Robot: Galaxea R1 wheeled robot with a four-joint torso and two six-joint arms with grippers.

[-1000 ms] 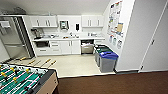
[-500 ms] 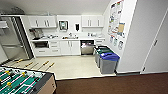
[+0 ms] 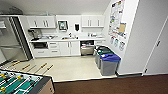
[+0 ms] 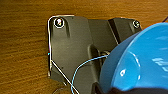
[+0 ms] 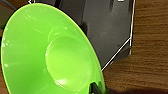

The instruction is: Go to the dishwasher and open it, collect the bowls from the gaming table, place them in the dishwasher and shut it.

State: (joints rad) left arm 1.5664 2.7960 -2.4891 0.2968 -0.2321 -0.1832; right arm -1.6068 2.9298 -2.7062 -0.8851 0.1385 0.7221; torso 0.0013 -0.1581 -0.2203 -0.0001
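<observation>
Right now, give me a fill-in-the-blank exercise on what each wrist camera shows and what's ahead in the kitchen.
1. The bowl in the left wrist view is ____.
2. The bowl in the right wrist view is ____.
3. The bin nearest the camera in the head view has a ____ lid.
4. The dishwasher under the counter stands ____.

Missing words: blue; green; blue; open
</observation>
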